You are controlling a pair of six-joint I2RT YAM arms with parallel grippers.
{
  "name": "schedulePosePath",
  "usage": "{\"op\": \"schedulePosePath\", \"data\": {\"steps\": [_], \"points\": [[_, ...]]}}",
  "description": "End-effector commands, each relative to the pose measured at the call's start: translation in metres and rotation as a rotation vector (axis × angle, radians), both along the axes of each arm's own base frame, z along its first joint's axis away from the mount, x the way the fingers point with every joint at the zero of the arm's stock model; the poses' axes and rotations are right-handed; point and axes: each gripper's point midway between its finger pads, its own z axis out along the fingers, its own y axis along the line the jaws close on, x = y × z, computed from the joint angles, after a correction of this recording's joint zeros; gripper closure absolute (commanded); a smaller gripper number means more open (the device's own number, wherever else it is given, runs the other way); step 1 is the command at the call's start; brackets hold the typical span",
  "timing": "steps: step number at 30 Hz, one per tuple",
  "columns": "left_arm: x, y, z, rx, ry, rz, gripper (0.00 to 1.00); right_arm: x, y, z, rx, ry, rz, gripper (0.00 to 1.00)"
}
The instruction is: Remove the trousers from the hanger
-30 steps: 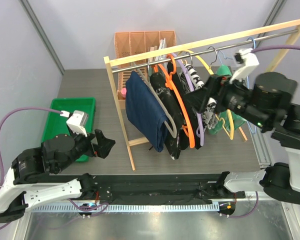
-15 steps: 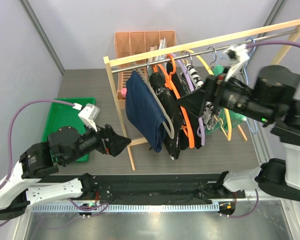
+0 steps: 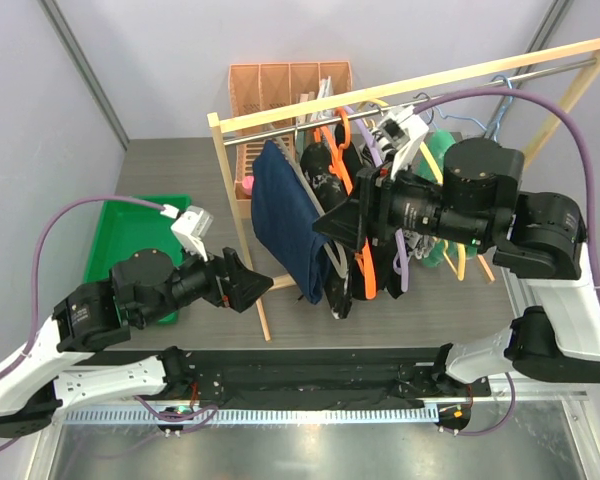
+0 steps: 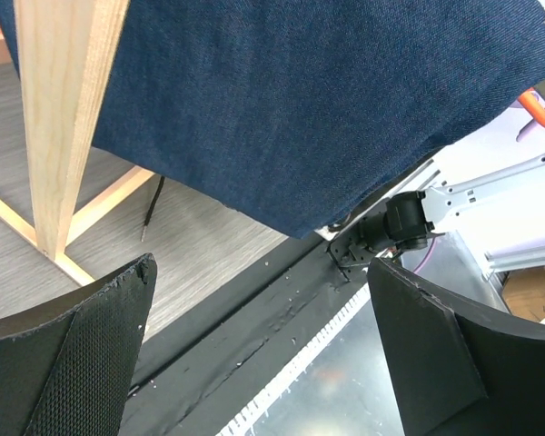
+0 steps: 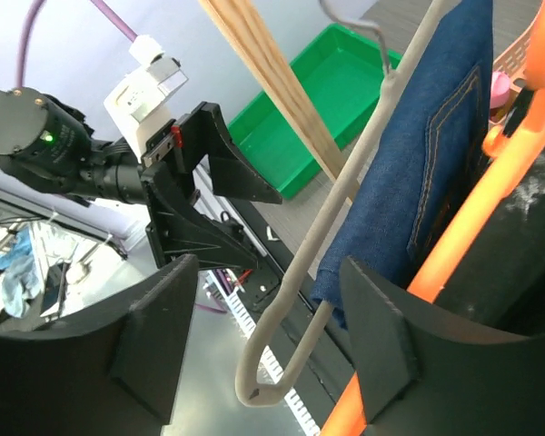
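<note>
The navy blue trousers (image 3: 285, 225) hang folded over a beige hanger (image 3: 338, 258) at the left end of the rail. Black white-speckled trousers (image 3: 320, 172) hang beside them on an orange hanger (image 3: 365, 275). My right gripper (image 3: 327, 226) is open at the beige hanger's near end. In the right wrist view the hanger's loop (image 5: 286, 300) sits between the fingers of my right gripper (image 5: 268, 268) with a gap on each side, and the navy cloth (image 5: 436, 163) is just behind. My left gripper (image 3: 254, 280) is open and empty. In the left wrist view it (image 4: 263, 268) is below the navy trousers (image 4: 300, 100).
The rack's wooden post (image 3: 242, 225) stands between my left gripper and the trousers, close on the left in the left wrist view (image 4: 59, 109). A green bin (image 3: 130, 235) lies at the far left. More hangers and clothes (image 3: 445, 160) fill the rail's right. A brown organiser (image 3: 280, 85) stands behind.
My right arm swung left from about the rack's middle to the beige hanger's tip, and its jaws narrowed. My left gripper moved right towards the wooden post.
</note>
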Motion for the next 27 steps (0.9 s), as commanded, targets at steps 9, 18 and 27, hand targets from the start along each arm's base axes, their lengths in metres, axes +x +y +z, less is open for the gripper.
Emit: {"op": "schedulePosePath", "data": {"steps": [9,18,27], "points": [[-0.004,-0.010,0.011,-0.073,0.014,-0.025,0.02,0.024,0.016,-0.020,-0.052,-0.014,-0.173,0.53],[-0.007,-0.016,0.074,-0.299,0.046,-0.008,0.12,0.026,0.028,-0.011,0.034,0.020,-0.181,0.60],[0.025,-0.033,0.132,-0.432,-0.022,0.107,0.19,0.025,0.027,-0.007,0.157,0.046,-0.202,0.77]]}}
